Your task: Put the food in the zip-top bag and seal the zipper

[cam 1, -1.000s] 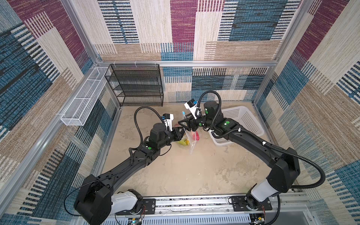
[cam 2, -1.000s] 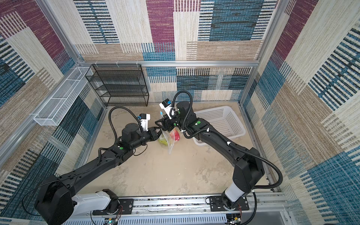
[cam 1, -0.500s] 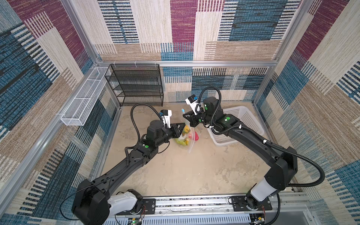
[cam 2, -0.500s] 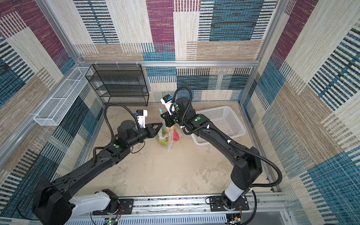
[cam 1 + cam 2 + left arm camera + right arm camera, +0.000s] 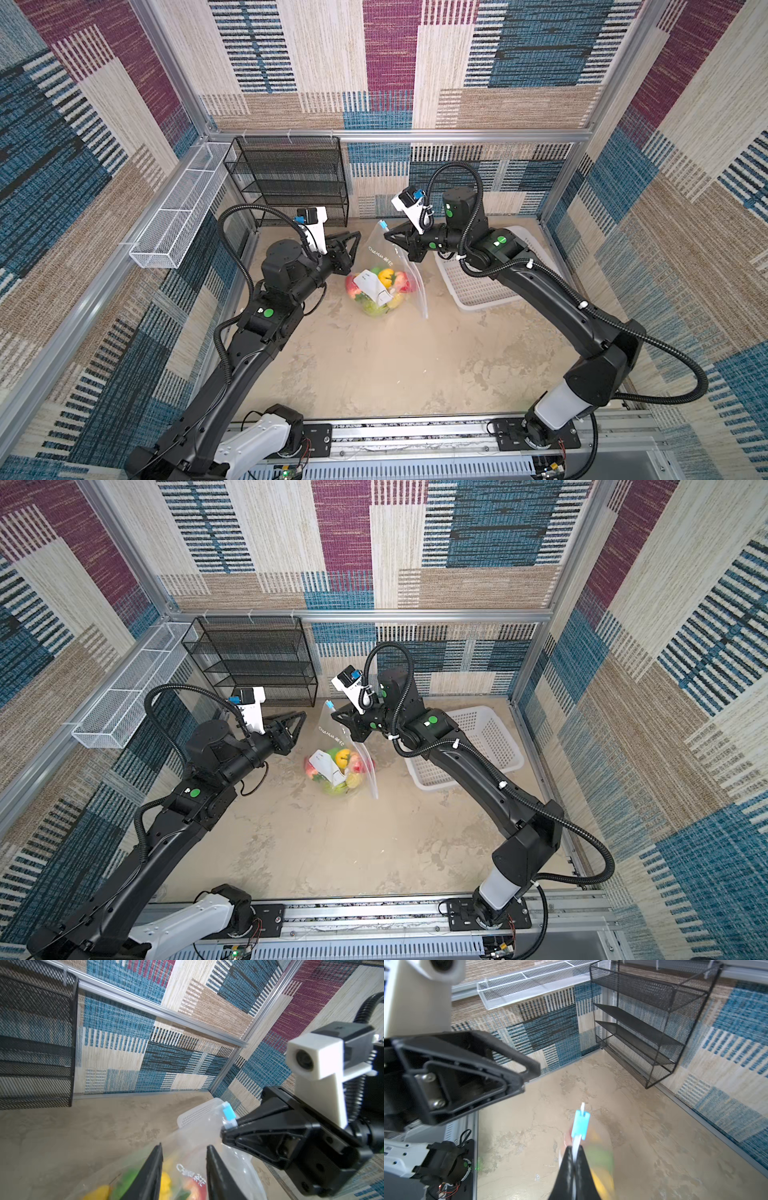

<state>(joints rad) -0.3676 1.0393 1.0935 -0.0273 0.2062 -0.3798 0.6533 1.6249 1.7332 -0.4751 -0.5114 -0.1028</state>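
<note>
Clear bag stands mid-frame on the worktop in both top views, food bunched at its bottom. Right fingers pinch the zipper just beside its blue slider; left fingers, parted and empty, sit just left of the bag.

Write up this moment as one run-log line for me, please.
food: inside zip-top bag | right claw: shut on zipper beside blue slider | left claw: open, off bag
</note>
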